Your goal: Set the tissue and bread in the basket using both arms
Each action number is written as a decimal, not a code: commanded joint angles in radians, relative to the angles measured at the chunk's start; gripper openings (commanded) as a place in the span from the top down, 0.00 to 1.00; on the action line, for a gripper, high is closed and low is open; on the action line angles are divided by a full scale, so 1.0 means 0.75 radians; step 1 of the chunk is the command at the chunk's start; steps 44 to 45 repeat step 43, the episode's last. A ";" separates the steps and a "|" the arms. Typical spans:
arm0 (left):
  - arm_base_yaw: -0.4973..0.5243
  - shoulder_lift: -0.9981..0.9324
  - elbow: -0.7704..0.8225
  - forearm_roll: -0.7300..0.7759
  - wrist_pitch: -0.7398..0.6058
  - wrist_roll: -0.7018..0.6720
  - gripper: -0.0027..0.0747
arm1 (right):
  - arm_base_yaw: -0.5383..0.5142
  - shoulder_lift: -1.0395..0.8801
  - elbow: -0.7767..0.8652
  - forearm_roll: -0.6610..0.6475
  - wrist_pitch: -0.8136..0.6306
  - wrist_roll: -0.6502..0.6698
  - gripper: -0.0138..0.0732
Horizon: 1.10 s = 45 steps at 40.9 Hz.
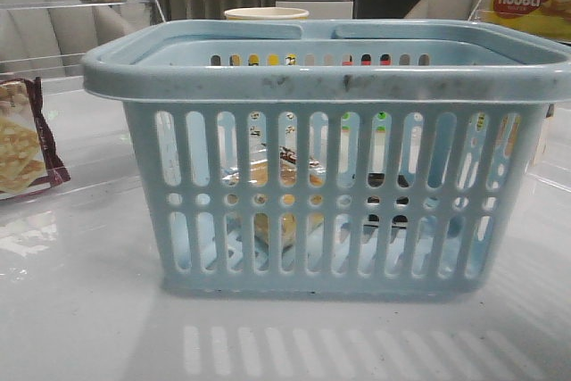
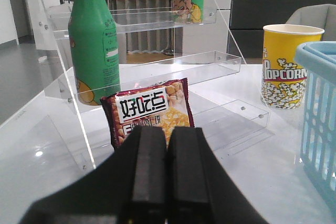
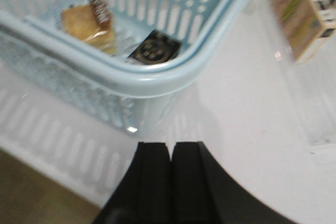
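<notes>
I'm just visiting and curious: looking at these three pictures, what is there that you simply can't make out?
- Front view: the bread and tissue show only in slivers through the slotted wall of the basket.
- Right wrist view: motion blur makes the tissue's print and the carton lettering unreadable.
- Left wrist view: the left end effector covers the cracker packet's lower part; the basket is cut off by the edge.
- Front view: neither arm appears.

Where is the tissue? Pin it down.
The tissue lies inside the basket on its floor, beside the bread; the front view shows it dark through the slots, right of centre.
</notes>
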 commanded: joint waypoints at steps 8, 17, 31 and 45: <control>0.003 -0.022 -0.002 -0.014 -0.114 -0.001 0.84 | -0.317 -0.474 0.406 -0.021 -0.547 -0.014 0.77; 0.003 -0.022 -0.002 -0.014 -0.114 -0.001 0.84 | -0.377 -0.685 0.686 0.046 -0.781 -0.014 0.77; 0.003 -0.022 -0.002 -0.014 -0.114 -0.001 0.84 | -0.378 -0.684 0.725 0.053 -0.799 -0.014 0.77; 0.003 -0.022 -0.002 -0.014 -0.114 -0.001 0.84 | -0.378 -0.684 0.725 0.053 -0.799 -0.014 0.77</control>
